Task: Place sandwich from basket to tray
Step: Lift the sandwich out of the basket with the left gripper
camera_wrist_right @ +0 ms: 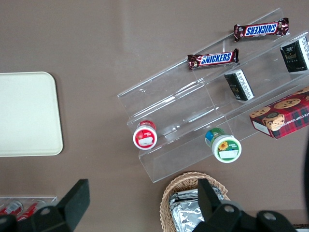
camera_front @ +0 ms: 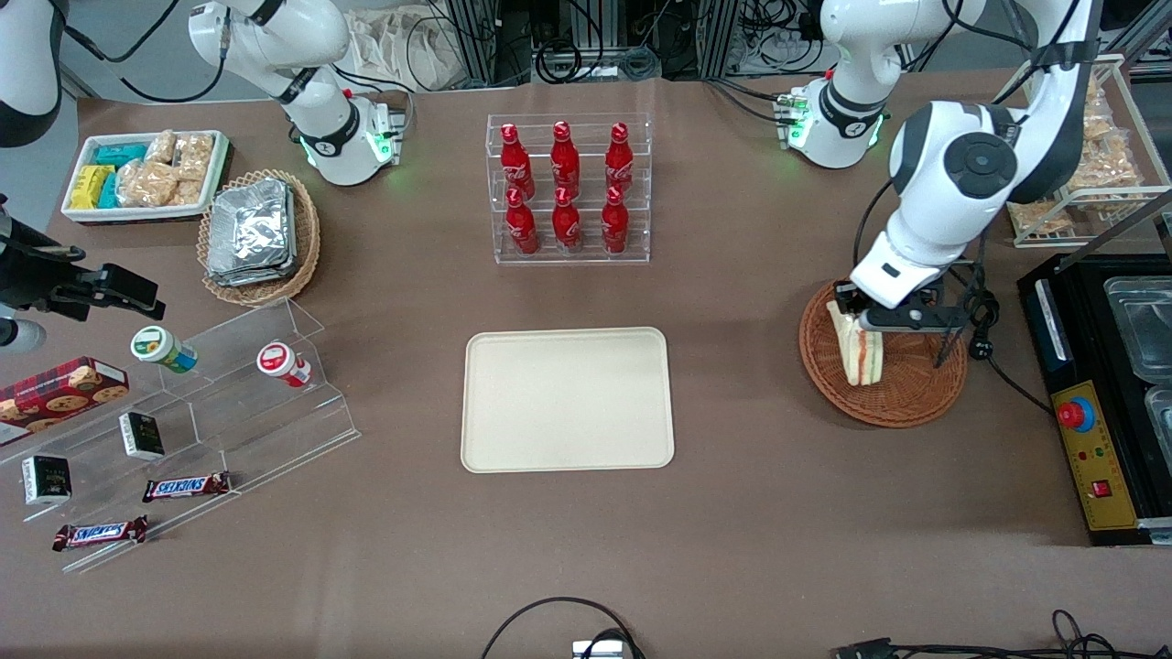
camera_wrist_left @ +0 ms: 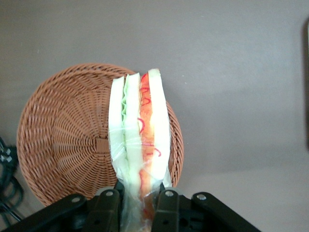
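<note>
My left gripper (camera_front: 856,316) is shut on the sandwich (camera_front: 859,352), a plastic-wrapped white wedge with red, orange and green layers. The sandwich hangs from the gripper over the rim of the reddish-brown wicker basket (camera_front: 906,394), on the side toward the tray. In the left wrist view the black fingers (camera_wrist_left: 166,203) clamp the wrapped end of the sandwich (camera_wrist_left: 140,130), with the gripper (camera_wrist_left: 137,195) raised above the basket (camera_wrist_left: 63,145). The cream tray (camera_front: 568,400) lies flat at the table's middle with nothing on it, and its corner also shows in the right wrist view (camera_wrist_right: 26,113).
A clear rack of red bottles (camera_front: 568,188) stands farther from the camera than the tray. A black machine with a red button (camera_front: 1099,412) sits beside the basket at the working arm's end. An acrylic snack shelf (camera_front: 229,403) and a foil-packet basket (camera_front: 261,233) lie toward the parked arm's end.
</note>
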You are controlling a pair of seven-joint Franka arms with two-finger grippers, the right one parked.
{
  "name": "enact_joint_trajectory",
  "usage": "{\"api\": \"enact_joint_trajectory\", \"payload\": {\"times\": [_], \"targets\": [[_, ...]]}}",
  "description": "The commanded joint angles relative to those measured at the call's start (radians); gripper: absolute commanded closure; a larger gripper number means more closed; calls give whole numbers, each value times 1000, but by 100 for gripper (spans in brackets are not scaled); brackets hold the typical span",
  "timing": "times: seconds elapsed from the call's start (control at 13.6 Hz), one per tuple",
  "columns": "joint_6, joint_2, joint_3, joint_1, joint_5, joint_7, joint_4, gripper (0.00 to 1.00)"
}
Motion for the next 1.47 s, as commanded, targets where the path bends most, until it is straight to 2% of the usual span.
{"api": "enact_joint_trajectory", "payload": {"times": [0.0,0.22,0.59,0.81,1.4], "targets": [[-18,14,-76,4,41,47,41,76],[-24,60,-155,4,41,16,100,76],[-22,160,-260,4,44,-142,196,76],[-22,224,-288,-12,93,-217,252,76],[-67,434,-286,-120,236,-467,458,77]]}}
